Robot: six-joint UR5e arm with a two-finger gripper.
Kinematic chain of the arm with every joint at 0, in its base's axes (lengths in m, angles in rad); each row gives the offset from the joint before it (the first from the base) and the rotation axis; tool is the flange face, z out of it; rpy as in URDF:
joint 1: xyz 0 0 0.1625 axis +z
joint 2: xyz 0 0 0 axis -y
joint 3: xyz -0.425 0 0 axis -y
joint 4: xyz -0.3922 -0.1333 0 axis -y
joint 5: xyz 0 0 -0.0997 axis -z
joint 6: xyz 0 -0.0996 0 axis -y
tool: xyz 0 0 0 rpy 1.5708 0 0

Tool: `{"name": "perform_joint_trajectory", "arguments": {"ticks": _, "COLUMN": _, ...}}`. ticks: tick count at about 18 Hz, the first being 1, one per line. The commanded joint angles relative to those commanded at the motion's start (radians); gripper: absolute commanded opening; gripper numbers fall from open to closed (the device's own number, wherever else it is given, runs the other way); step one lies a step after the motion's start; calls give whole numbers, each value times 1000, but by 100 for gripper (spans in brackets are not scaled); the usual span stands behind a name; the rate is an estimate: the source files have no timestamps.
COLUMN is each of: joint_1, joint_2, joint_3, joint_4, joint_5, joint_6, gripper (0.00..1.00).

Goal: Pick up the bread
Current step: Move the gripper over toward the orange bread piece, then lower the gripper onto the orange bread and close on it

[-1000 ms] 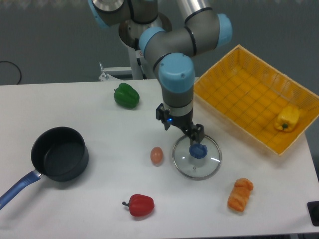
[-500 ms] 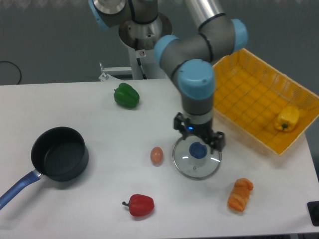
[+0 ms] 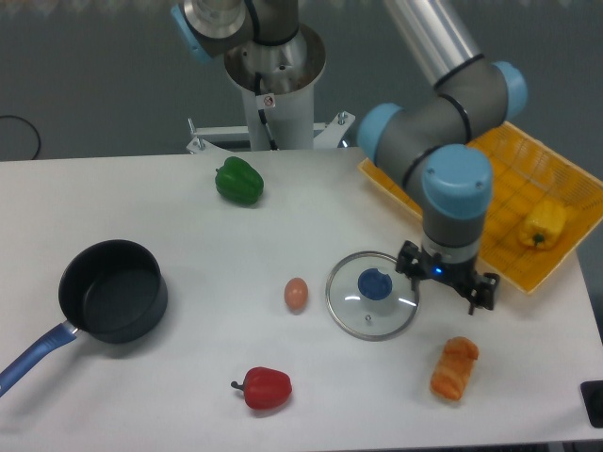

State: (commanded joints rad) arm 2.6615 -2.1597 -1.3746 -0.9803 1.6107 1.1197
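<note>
Nearest the table's front edge lies the red pepper (image 3: pixel 264 388), its stem pointing left, and off to the right at about the same depth sits the bread (image 3: pixel 454 368), an orange-brown ridged loaf lying on the white table (image 3: pixel 170 377) with nothing touching it. Just behind and above the bread hangs the gripper (image 3: pixel 448 284), its two dark fingers (image 3: pixel 486 291) spread apart with nothing between them; it is clear of the loaf and just right of the glass lid (image 3: pixel 371 295). That lid lies flat on the table, with its blue knob (image 3: pixel 374 283) up. Left of the lid rests a small tan egg (image 3: pixel 296 294). Farther left stands a black saucepan (image 3: pixel 113 289), its blue handle (image 3: pixel 30 354) reaching toward the near-left corner. Behind the gripper the arm's grey and blue wrist (image 3: pixel 456 202) rises and bends back across the yellow basket (image 3: pixel 563 177), which sits at the right side of the table and holds a yellow pepper (image 3: pixel 544 224) near its right wall. Deeper still, a green pepper (image 3: pixel 238 181) rests close to the table's rear edge, in front of the robot's base column (image 3: pixel 276 80).
</note>
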Motion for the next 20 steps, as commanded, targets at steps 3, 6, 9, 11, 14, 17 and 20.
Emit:
{"name": "perform_joint_trajectory", "arguments": {"ticks": 3, "joint_1": 8, "joint_2": -29, "joint_3": 22, "joint_4": 9, "joint_5": -3, "joint_6": 31, "gripper": 100}}
{"name": "perform_joint_trajectory", "arguments": {"ticks": 6, "joint_1": 8, "joint_2": -55, "joint_3": 31, "joint_4": 48, "joint_5": -3, "joint_6": 63, "gripper": 100}}
{"name": "perform_joint_trajectory", "arguments": {"ticks": 9, "joint_1": 8, "joint_2": -78, "joint_3": 32, "joint_4": 57, "joint_5": -3, "joint_6": 69, "gripper": 100}}
{"name": "perform_joint_trajectory", "arguments": {"ticks": 11, "joint_1": 3, "joint_2": -92, "joint_3": 34, "joint_4": 60, "joint_5": -3, "joint_6": 72, "gripper": 100}}
{"name": "perform_joint_trajectory", "arguments": {"ticks": 14, "joint_1": -6, "joint_2": -107, "joint_3": 32, "joint_4": 60, "joint_5": -9, "joint_6": 72, "gripper": 100}}
{"name": "perform_joint_trajectory", "arguments": {"ticks": 17, "joint_1": -11, "joint_2": -123, "joint_3": 32, "joint_4": 61, "joint_5": -15, "joint_6": 74, "gripper": 100}}
{"name": "perform_joint_trajectory", "arguments": {"ticks": 20, "joint_1": -11, "joint_2": -132, "joint_3": 32, "joint_4": 61, "joint_5": -14, "joint_6": 74, "gripper": 100}}
